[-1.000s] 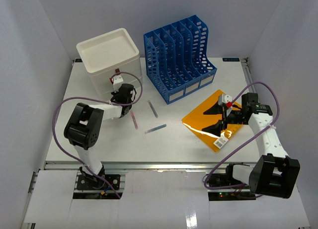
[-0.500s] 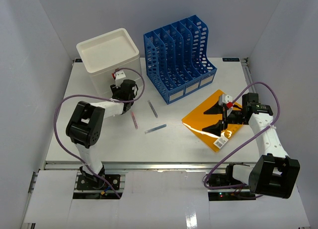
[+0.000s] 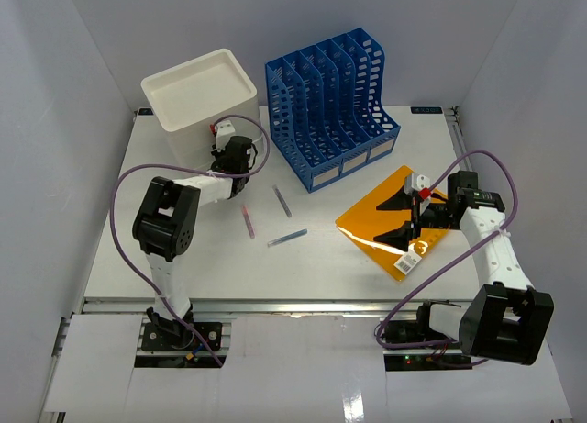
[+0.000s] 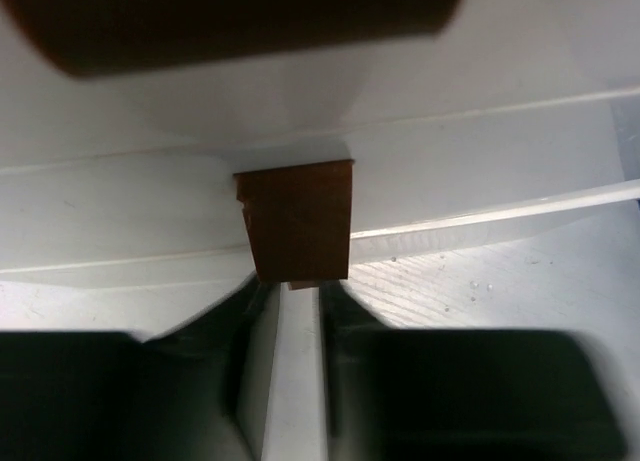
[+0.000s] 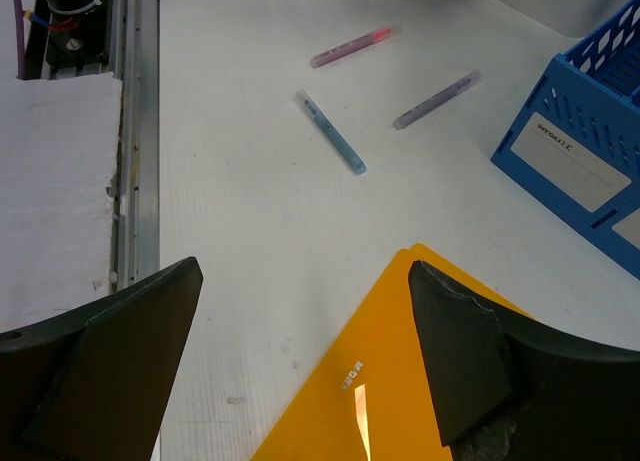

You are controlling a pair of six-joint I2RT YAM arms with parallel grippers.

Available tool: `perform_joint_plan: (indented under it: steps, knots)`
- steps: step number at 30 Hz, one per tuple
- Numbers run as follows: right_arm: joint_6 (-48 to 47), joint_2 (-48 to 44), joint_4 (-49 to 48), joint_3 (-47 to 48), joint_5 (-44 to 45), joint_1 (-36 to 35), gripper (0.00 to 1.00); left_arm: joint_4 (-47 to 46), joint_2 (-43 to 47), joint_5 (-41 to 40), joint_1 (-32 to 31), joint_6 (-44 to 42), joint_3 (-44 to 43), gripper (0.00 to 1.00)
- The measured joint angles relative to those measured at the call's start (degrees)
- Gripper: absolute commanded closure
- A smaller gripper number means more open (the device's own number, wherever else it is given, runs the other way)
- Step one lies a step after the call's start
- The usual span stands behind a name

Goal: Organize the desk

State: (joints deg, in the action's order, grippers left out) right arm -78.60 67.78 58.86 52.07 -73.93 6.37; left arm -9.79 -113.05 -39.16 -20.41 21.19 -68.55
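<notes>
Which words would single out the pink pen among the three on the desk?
Find the blue file rack at the back of the desk. In front lie a purple pen, a blue pen and, leftmost, the pink pen, the only reddish one.

I see the desk (image 3: 312,272) as one large, flat, white rectangle, lying level and filling most of the overhead view. Up close its matte surface (image 5: 230,231) shows a fine, faint texture. A metal rail (image 3: 303,306) runs along its near edge, dull silver against the white.
</notes>
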Motion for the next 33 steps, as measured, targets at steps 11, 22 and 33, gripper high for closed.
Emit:
perform_joint_plan:
  steps: [11, 22, 33]
  knots:
    - [-0.07, 0.2, 0.68, 0.0, -0.02, 0.04, 0.1, 0.71, -0.01, 0.62, 0.29, -0.35, -0.02, 0.98]
    - [-0.44, 0.21, 1.18, 0.02, -0.04, 0.3, 0.1, 0.46, 0.36, 3.49, 0.83, 4.25, 2.71, 0.56]
    - [-1.58, 0.88, 1.71, 0.35, -0.22, 0.37, 0.1, 1.11, 0.3, 3.86, 0.79, 6.27, 2.4, 0.4]
